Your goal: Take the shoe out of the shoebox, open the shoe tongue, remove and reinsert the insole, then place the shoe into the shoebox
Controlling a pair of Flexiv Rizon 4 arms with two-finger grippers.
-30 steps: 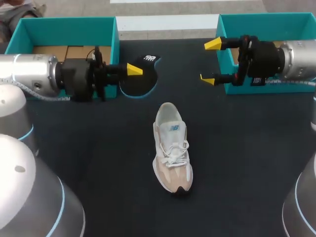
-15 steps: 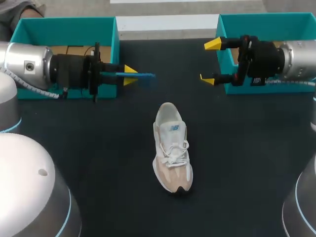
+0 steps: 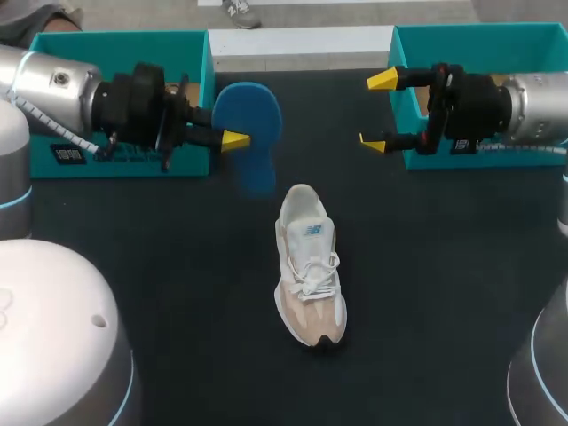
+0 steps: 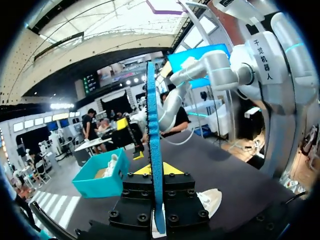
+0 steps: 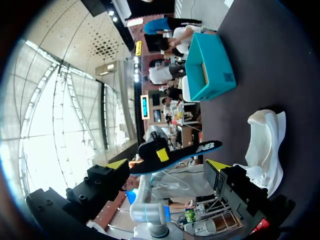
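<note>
A beige and white shoe [image 3: 309,266] lies on the dark table, toe toward the front edge. My left gripper [image 3: 235,139] is shut on the insole [image 3: 250,120] in the air beyond the shoe's heel, its blue underside facing up. In the left wrist view the insole [image 4: 152,125] stands edge-on between the fingers of the left gripper [image 4: 156,170], and the shoe [image 4: 210,199] lies beside them. My right gripper [image 3: 377,111] hangs open and empty to the right. In its own view the right gripper [image 5: 167,165] faces the insole [image 5: 192,150] and the shoe [image 5: 265,140].
A teal shoebox [image 3: 115,40] stands at the back left behind my left arm. A second teal box [image 3: 479,34] stands at the back right, under my right arm. Bare table lies around the shoe.
My left wrist has rolled the insole over, from black top side up, through edge-on, to blue underside up. The shoe and the right arm have not moved.
</note>
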